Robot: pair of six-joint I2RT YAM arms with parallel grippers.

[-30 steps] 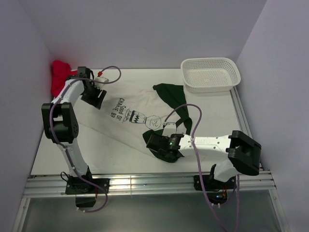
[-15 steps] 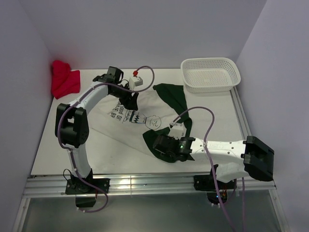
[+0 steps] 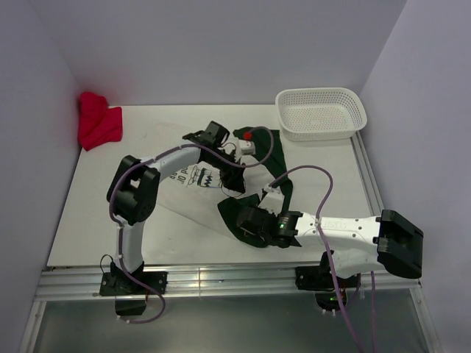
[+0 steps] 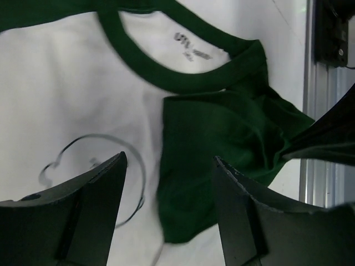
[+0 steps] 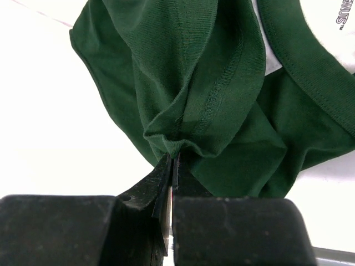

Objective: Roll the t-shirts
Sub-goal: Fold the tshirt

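The white t-shirt (image 3: 184,195) with a dark printed graphic lies flat mid-table; it also shows in the left wrist view (image 4: 66,100). Its dark green sleeves lie crumpled along its right side, with a green neck band and small lettering in the left wrist view (image 4: 222,133). My left gripper (image 3: 234,184) is open and hovers over the print's edge and a green fold (image 4: 169,166). My right gripper (image 3: 246,219) is shut on a bunched fold of the shirt's green sleeve (image 5: 183,66), pinched at the fingertips (image 5: 172,158).
A white mesh basket (image 3: 321,112) stands at the back right. A bright red cloth bundle (image 3: 98,120) lies in the back left corner. A metal rail (image 3: 221,279) runs along the table's near edge. Walls close in on three sides.
My left arm has swung from the back left, near the red bundle, across to the middle over the shirt. My right gripper has kept its hold on the green fold.
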